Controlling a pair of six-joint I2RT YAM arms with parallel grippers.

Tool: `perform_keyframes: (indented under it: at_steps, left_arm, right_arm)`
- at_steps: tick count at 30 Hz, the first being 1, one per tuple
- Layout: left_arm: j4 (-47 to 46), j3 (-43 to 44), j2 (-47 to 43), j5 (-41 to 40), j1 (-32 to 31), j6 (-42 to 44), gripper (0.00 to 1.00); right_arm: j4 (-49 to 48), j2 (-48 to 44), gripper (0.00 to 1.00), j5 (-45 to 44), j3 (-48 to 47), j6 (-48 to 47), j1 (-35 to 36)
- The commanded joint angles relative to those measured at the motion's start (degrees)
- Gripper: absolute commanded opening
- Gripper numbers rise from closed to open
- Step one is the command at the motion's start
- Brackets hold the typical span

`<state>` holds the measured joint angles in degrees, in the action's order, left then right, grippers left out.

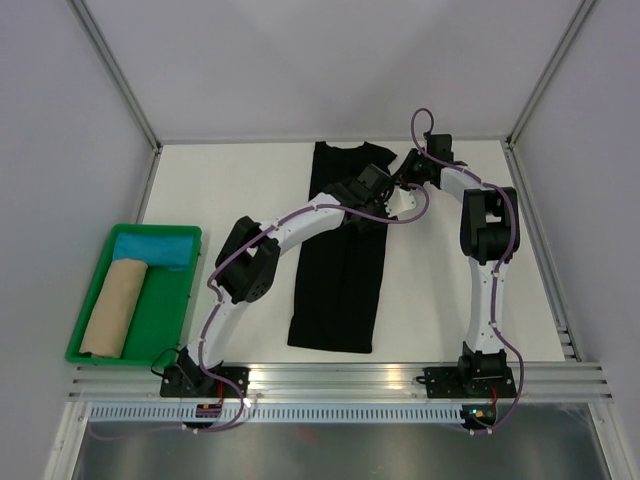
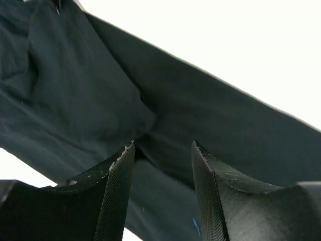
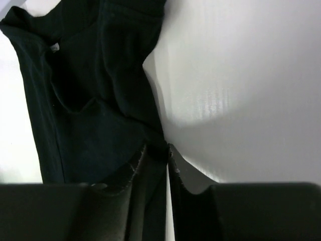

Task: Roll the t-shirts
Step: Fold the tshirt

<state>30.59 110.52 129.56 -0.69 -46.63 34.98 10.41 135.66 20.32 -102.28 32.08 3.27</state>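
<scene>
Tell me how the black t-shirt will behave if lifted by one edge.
The t-shirt will probably droop: it already creases near the right gripper. It looks thin and light, so it should drag easily. Being cloth lying flat, it seems unlikely to roll by itself.

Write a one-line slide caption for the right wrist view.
Right end effector closing on the edge of the black t-shirt, a fold of cloth between its fingertips, on the white table.

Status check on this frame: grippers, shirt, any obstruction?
Left gripper open over the black t-shirt. Right gripper closing on the shirt's edge. Shirt folded into a long strip, unrolled. Nothing in the way.
</scene>
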Motion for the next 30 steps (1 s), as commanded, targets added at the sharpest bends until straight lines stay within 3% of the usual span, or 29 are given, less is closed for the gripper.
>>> perform_keyframes:
  at_steps: [1,5,14,23,26,30]
  left_arm:
    - [-4.48,5.57,3.32,0.95,0.05,-3.34,0.55]
    - [-5.97,6.37,5.62,-1.59,0.84,-4.83,0.55]
    - [-6.77,6.37,7.99,-1.68,2.07,-7.21,0.54]
    - [-8.26,7.26,9.66,-1.95,2.16,-8.00,0.39]
    - [-8.44,7.17,9.49,-1.95,2.16,-8.61,0.31]
    - [-8.53,6.82,8.35,-1.08,2.42,-10.98,0.13]
  right_arm:
    - [-2.24,0.58,0.26,-0.01,-1.35,0.80,0.25]
    - [-2.42,-0.30,0.19,-0.19,-0.64,0.45,0.42]
    - [-1.89,-1.62,0.19,-1.51,0.15,-0.61,0.51]
    - [-1.54,-1.88,0.03,-1.59,-0.20,-1.31,0.86]
    - [-1.36,-2.59,0.01,-2.12,-0.29,-1.84,0.86]
    - [-1.01,-3.90,0.00,-3.44,-0.38,-2.81,1.04]
